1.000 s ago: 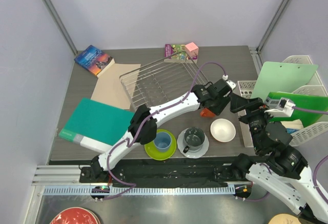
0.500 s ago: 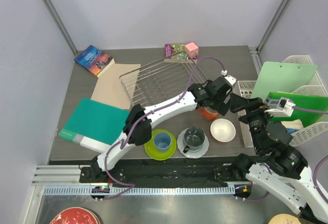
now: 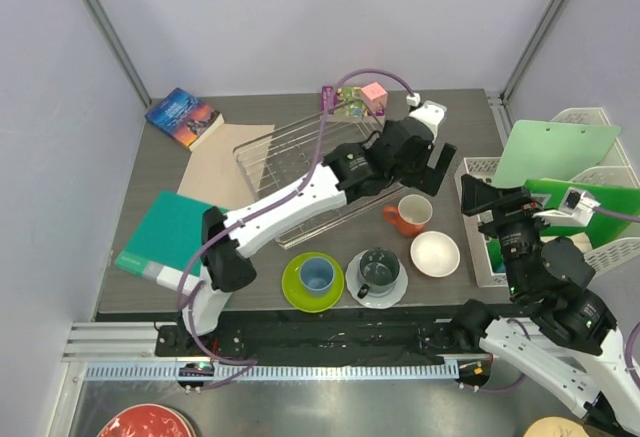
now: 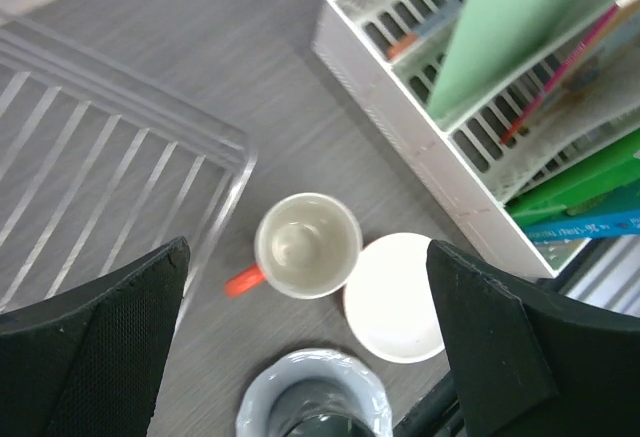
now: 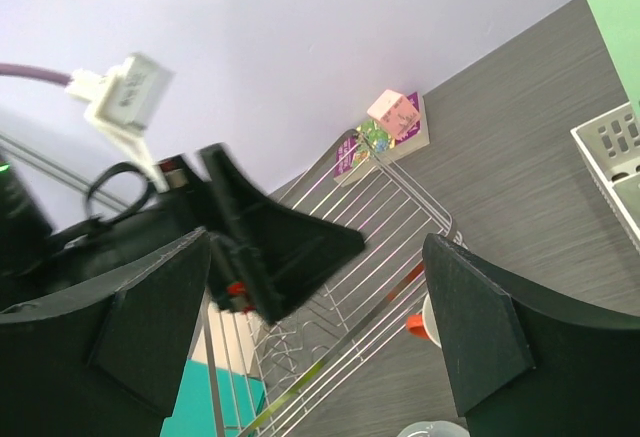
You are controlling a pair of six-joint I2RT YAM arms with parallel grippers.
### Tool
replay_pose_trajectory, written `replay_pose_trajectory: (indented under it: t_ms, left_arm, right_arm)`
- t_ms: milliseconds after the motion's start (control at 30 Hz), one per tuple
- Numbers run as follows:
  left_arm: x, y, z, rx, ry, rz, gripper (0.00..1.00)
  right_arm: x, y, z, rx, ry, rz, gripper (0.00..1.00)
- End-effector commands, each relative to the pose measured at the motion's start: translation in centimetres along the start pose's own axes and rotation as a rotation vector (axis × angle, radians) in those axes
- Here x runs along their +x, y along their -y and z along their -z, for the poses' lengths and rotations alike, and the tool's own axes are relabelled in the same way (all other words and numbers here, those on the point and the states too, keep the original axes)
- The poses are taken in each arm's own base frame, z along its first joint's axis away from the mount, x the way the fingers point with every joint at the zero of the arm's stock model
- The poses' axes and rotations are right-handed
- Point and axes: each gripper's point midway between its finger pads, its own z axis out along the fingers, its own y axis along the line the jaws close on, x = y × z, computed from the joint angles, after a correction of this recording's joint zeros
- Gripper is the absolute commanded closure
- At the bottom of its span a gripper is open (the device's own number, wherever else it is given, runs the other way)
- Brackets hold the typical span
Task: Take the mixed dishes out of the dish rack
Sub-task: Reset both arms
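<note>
The left fingers [image 4: 110, 337] are spread wide with nothing between them. They hang high over the orange mug [image 4: 305, 247], which stands upright on the worktop [image 3: 450, 127] at centre frame, its handle pointing left toward the corner of the rack [image 4: 90, 207]. That height and spread read as a grip no longer needed; the mug looks placed rather than held.

The right fingers [image 5: 480, 327] are also apart and empty, raised at the right of the overhead view and aimed toward the rack [image 5: 370, 227], probably parked out of the other arm's way.

Just beside the mug, lower right, sits the bowl [image 3: 435, 254]. Along the bottom edge of the worktop the grey mug [image 3: 378, 269] rests on the pale plate [image 3: 352, 289] and the blue cup [image 3: 318, 275] on the green plate [image 3: 293, 295], stacked likely to save room. No dish shows in the visible part of the rack [image 3: 290, 162], so unloading seems nearly or fully done.
</note>
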Motion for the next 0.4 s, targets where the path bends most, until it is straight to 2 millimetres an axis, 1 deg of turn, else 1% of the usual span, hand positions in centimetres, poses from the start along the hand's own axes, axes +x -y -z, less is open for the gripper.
replay_pose_trajectory:
  t_ms: [0, 33, 100, 133, 167, 200, 233, 300, 333, 367]
  left_arm:
    - [-3.9, -4.7, 7.1, -0.214, 0.114, 0.035, 0.00]
    - [-3.9, -6.7, 8.9, -0.300, 0.134, 0.033, 0.00]
    - [-3.8, -8.6, 11.0, -0.369, 0.162, 0.042, 0.00]
    - [-2.9, -9.9, 12.8, -0.400, 0.164, 0.038, 0.00]
    - [-2.4, -10.4, 13.4, -0.410, 0.169, 0.050, 0.00]
    - [-2.0, -11.0, 14.0, -0.425, 0.181, 0.069, 0.00]
    - [-0.9, -12.2, 15.4, -0.464, 0.189, 0.091, 0.00]
    - [0.1, -13.0, 16.6, -0.483, 0.199, 0.149, 0.00]
    - [1.8, -13.9, 16.8, -0.517, 0.174, 0.154, 0.00]
    - [1.5, -14.8, 18.6, -0.540, 0.213, 0.191, 0.00]
  right_arm:
    - [-2.1, -1.1, -0.1, -0.007, 0.043, 0.030, 0.08]
    - [-2.0, -1.1, -0.1, -0.005, 0.039, 0.039, 0.07]
    - [-0.9, -1.1, -0.6, -0.001, 0.013, 0.058, 0.07]
    - [-0.4, -1.2, -0.9, 0.000, -0.001, 0.065, 0.07]
    - [0.9, -1.1, -1.4, 0.005, -0.028, 0.085, 0.07]
    - [1.4, -1.3, -1.7, -0.001, -0.035, 0.083, 0.07]
    - [2.4, -1.7, -1.9, -0.015, -0.061, 0.085, 0.07]
    - [4.2, -1.8, -2.8, -0.016, -0.092, 0.098, 0.07]
    - [4.9, -2.2, -2.9, -0.034, -0.113, 0.100, 0.07]
    - [5.5, -2.3, -3.2, -0.042, -0.119, 0.101, 0.07]
